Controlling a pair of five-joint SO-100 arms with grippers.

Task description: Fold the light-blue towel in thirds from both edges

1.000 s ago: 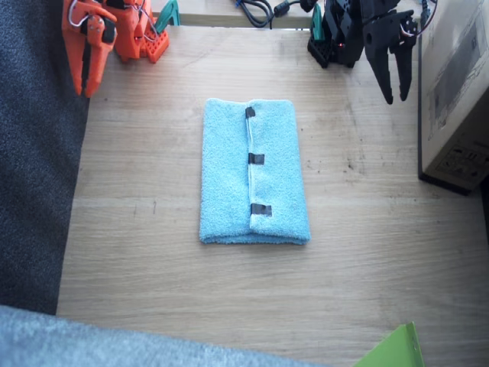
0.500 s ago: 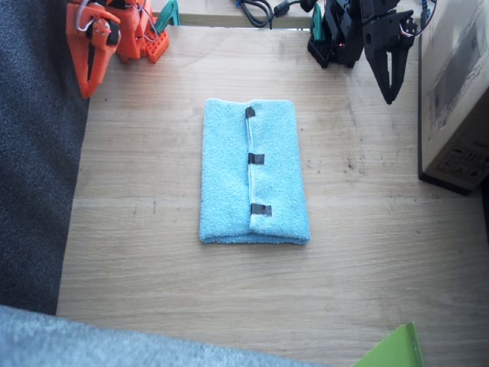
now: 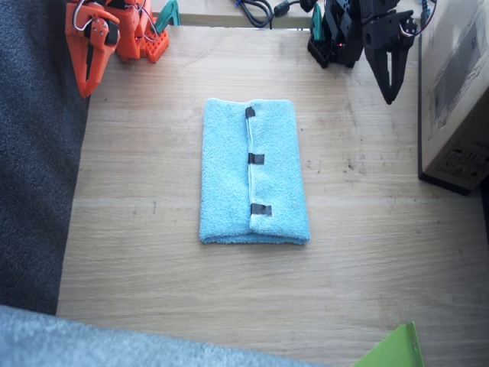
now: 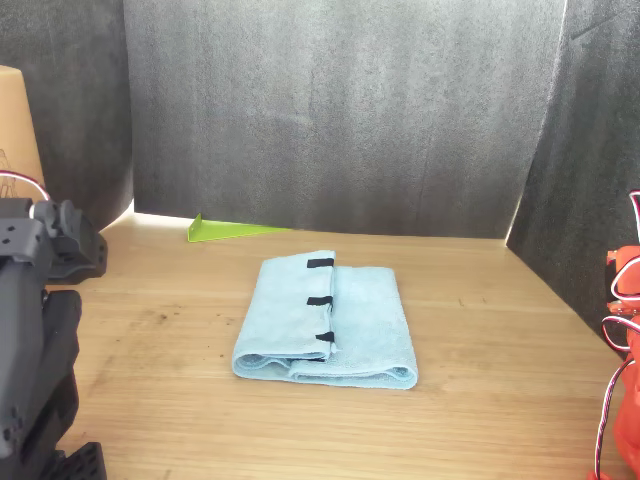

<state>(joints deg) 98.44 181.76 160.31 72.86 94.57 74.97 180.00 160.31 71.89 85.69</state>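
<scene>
The light-blue towel (image 3: 252, 172) lies folded into a narrow rectangle at the middle of the wooden table (image 3: 382, 252). One edge (image 3: 257, 159) with three black tape strips runs down its top layer; the other edge is hidden underneath. In the front view the towel (image 4: 330, 320) shows stacked layers. My left gripper (image 3: 390, 95), black, hangs shut at the far side, well away from the towel. My right gripper (image 3: 89, 82), orange, hangs shut at the opposite far corner, holding nothing.
A cardboard box (image 3: 458, 92) stands beside the left arm. Dark grey fabric (image 3: 34, 153) borders the table by the right arm. A lime-green sheet (image 3: 393, 350) pokes in at the near corner. Cables (image 3: 256, 9) lie at the far edge.
The left gripper's fingers, spread a second ago, have closed together. The right gripper shifted slightly at its resting spot. The towel has not moved.
</scene>
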